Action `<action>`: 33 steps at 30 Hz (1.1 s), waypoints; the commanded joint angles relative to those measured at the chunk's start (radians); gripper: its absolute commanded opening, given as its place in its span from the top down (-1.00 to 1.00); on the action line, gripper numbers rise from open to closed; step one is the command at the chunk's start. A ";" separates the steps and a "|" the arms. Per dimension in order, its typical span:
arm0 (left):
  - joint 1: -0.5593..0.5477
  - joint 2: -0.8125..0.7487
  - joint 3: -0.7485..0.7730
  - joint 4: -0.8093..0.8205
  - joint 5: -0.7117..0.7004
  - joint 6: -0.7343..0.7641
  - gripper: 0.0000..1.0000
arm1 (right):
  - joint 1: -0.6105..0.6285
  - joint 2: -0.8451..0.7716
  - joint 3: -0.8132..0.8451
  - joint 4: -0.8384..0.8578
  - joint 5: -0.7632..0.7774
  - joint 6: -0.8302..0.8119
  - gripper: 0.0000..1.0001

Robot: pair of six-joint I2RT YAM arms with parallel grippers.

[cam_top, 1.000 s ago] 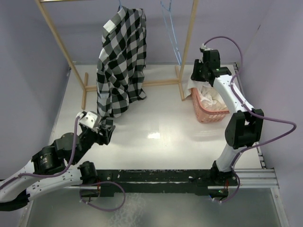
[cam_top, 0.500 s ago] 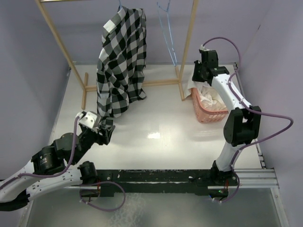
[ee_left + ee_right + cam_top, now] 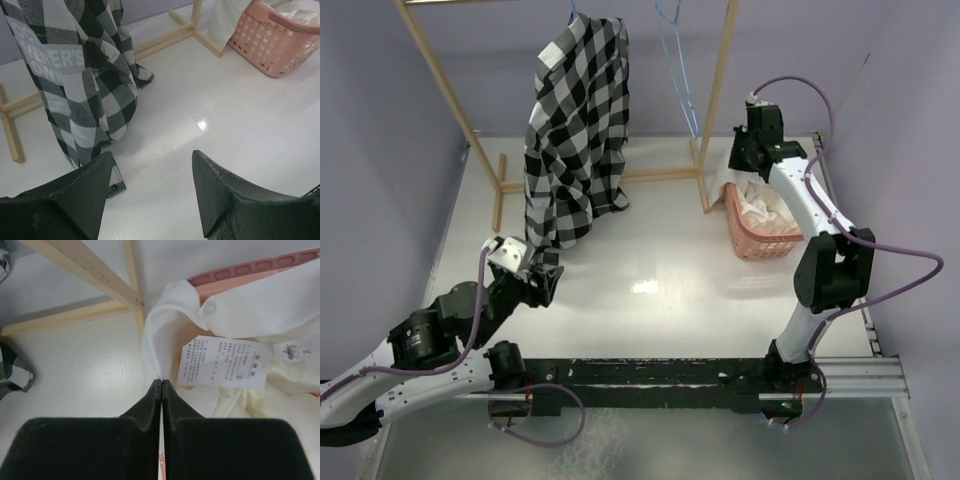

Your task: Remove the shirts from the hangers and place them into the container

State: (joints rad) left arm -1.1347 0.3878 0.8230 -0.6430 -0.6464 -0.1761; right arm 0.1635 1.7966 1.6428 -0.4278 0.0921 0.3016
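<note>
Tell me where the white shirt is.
The white shirt lies at the top view's right, heaped in the pink basket beside the rack's right post, one fold spilling over its rim.

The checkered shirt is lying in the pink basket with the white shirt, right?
Not quite. Only the white shirt is in the pink basket. The checkered shirt hangs on the wooden rack, as the top external view shows.
</note>
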 commanded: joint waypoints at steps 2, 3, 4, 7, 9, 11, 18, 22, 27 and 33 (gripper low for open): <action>0.000 -0.013 0.000 0.053 0.002 -0.010 -0.36 | -0.018 -0.177 -0.010 0.030 0.135 0.050 1.00; 0.000 -0.014 0.000 0.052 0.002 -0.009 -0.36 | -0.026 -0.202 -0.011 0.031 0.156 0.058 1.00; 0.000 -0.015 0.000 0.054 0.002 -0.009 -0.36 | -0.033 -0.228 -0.012 0.030 0.179 0.063 1.00; 0.000 -0.021 0.001 0.051 0.004 -0.011 -0.36 | -0.044 -0.297 -0.005 0.014 0.283 0.068 1.00; 0.000 -0.021 0.002 0.050 0.005 -0.011 -0.35 | -0.052 -0.345 -0.005 0.007 0.363 0.064 1.00; 0.000 -0.023 0.002 0.049 0.007 -0.012 -0.35 | -0.062 -0.376 -0.012 0.010 0.398 0.048 1.00; 0.000 -0.024 0.004 0.044 0.009 -0.020 -0.35 | -0.067 -0.395 -0.097 0.005 0.439 0.040 1.00; 0.000 -0.024 0.000 0.045 0.011 -0.021 -0.35 | -0.067 -0.388 -0.212 0.052 0.381 0.058 1.00; 0.000 -0.021 -0.003 0.046 0.011 -0.022 -0.34 | -0.067 -0.255 -0.294 0.048 0.291 0.097 1.00; 0.000 -0.001 -0.007 0.037 0.023 -0.033 -0.35 | -0.067 -0.232 -0.376 0.064 0.300 0.162 0.29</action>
State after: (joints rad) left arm -1.1347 0.3702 0.8200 -0.6369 -0.6369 -0.1913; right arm 0.0971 1.6329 1.3098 -0.4046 0.3965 0.4068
